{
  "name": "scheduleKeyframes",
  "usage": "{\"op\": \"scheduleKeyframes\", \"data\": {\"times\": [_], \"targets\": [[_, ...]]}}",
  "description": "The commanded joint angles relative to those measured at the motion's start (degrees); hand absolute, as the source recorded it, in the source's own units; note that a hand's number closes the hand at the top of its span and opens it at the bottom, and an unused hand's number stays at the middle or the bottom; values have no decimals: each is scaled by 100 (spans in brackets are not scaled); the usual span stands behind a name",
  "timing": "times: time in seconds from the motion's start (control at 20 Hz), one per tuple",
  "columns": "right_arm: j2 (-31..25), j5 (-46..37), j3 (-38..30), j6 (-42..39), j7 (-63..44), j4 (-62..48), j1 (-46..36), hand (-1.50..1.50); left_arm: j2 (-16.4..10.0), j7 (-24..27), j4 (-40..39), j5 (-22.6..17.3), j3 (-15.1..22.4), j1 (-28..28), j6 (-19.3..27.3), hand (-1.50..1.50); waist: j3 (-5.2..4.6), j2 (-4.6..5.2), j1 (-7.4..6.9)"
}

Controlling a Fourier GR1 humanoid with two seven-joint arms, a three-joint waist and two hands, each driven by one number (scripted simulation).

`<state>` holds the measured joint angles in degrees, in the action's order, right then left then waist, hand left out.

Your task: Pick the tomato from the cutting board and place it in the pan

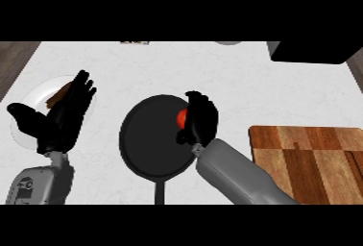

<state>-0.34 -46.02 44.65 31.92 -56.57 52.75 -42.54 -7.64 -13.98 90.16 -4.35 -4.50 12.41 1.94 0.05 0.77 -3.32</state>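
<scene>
A black pan (145, 139) lies in the middle of the white counter, its handle pointing toward the near edge. My right hand (200, 119) hangs over the pan's right side with its fingers curled round the red tomato (181, 116), of which only a small part shows at the hand's left. The wooden cutting board (312, 161) lies to the right with nothing on it. My left hand (65, 115) rests open at the left, fingers up, in front of a white plate.
A white plate (39, 93) with a brown item (59, 96) sits at the left, partly behind my left hand. A black box (315, 50) stands at the back right. Small objects lie along the far edge.
</scene>
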Motion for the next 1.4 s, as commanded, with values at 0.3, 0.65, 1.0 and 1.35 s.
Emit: {"op": "scheduleKeyframes", "data": {"times": [0.3, 0.65, 1.0, 1.35], "targets": [[33, 407, -301, 2528, 729, 614, 606, -150, -193, -68, 101, -84, -236, -154, -33, 0, 6, -57, 232], [-460, 1091, -217, 2855, 1709, 2913, 2320, -150, -140, -165, 192, -104, -346, -220, 138, 0, 5, -111, 465], [-1837, 2285, 658, 2996, 3167, 5232, 4143, -150, -78, -53, 268, 13, -156, -363, 67, 0, 8, -88, 408], [-2558, 2637, 711, 3259, 4499, 5949, 5352, -150, -106, 238, 254, -176, -318, -637, -150, 0, -3, -86, 366]]}}
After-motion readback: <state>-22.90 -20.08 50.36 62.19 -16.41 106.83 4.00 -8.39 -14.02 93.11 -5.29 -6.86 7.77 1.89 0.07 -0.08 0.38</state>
